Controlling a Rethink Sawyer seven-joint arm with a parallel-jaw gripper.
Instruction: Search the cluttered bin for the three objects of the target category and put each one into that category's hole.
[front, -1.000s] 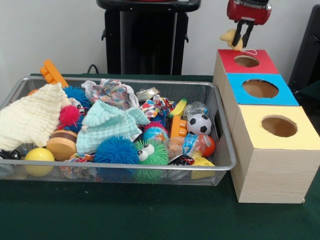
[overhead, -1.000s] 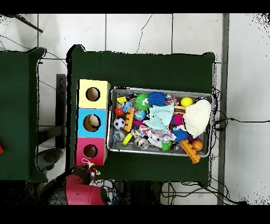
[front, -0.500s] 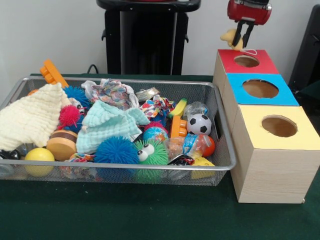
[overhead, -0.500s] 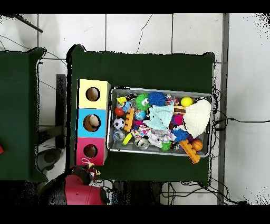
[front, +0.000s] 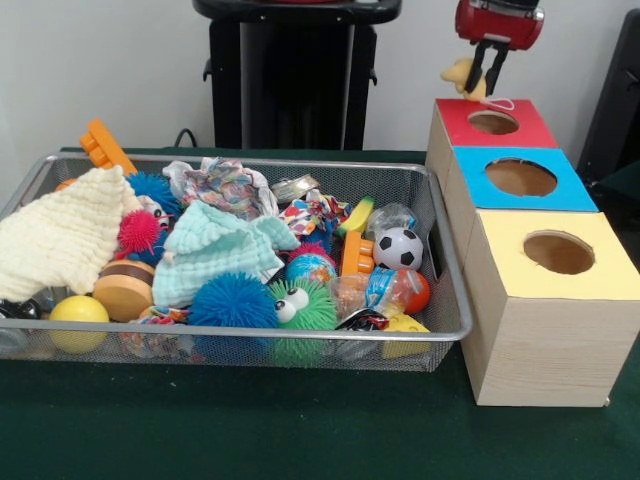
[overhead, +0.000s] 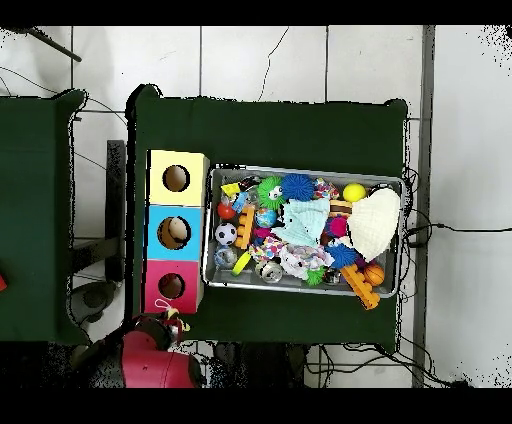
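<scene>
Crowding the mesh bin (front: 455, 300) on the bench (front: 300, 430) lay balls, cloths and toys. Beyond it, the gripper (front: 486, 72) hung behind the red hole (front: 493, 122), clamped on a small yellow toy (front: 462, 76).

Three holes lie open atop the boxes: red (front: 493, 122), blue (front: 520, 177) and yellow (front: 558, 252), nothing over them, and a small yellow toy (front: 462, 76) at the red hole's 11 o'clock. The bin (front: 452, 290) is packed wall to wall; cloths (front: 215, 250) cover its middle. Bare tabletop (front: 250, 425) spreads at 6 o'clock.
</scene>
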